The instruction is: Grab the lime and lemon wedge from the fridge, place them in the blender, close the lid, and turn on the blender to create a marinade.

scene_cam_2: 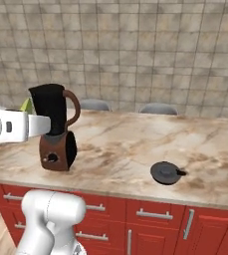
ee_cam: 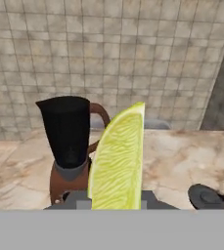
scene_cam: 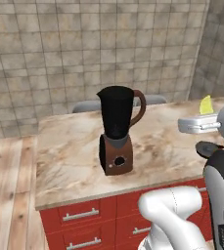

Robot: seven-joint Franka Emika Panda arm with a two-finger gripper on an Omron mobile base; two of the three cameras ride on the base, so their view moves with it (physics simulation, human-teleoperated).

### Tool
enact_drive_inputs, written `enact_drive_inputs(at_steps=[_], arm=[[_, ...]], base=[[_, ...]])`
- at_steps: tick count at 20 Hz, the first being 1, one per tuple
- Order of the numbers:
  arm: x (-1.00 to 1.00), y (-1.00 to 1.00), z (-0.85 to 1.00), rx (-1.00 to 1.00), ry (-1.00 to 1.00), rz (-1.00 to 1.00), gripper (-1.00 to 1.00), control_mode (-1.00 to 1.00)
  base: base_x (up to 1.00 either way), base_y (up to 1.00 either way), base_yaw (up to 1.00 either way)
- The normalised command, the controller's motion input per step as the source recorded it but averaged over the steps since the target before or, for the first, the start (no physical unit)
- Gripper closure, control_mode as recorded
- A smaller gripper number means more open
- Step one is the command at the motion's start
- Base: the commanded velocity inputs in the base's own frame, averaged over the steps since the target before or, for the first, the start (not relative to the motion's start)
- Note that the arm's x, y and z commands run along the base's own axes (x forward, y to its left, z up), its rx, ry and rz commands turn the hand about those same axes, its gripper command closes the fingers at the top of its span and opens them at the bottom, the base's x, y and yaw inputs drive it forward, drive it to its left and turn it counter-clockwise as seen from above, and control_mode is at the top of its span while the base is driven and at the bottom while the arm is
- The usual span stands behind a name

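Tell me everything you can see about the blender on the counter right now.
The blender stands upright on the marbled counter, a brown base with a round dark knob on its front, a grey collar, and a tall black jug flaring toward the top, with a curved brown handle. Its top is open: the lid lies apart on the counter. Nothing else touches it; the lemon wedge is held in the air, short of the jug.

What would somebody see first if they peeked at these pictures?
Probably the bright yellow-green crescent lemon wedge, pinched upright in the robot's pincer and looming large in the hand view. Next comes the blender with its tall black jug and brown base, standing open-topped on the marbled beige counter above red cabinets. Its dark grey round lid lies flat on the counter, apart from it.
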Motion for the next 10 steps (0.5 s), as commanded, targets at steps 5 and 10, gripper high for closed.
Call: enact_drive_inputs(at_steps=[5, 10], arm=[[0.00, 0.00, 0.00, 0.00, 0.00, 0.00, 1.00, 1.00], [0.40, 0.13, 0.36, 0.00, 0.13, 0.02, 1.00, -1.00]], base=[[0.55, -0.02, 0.25], [0.06, 0.02, 0.02]])
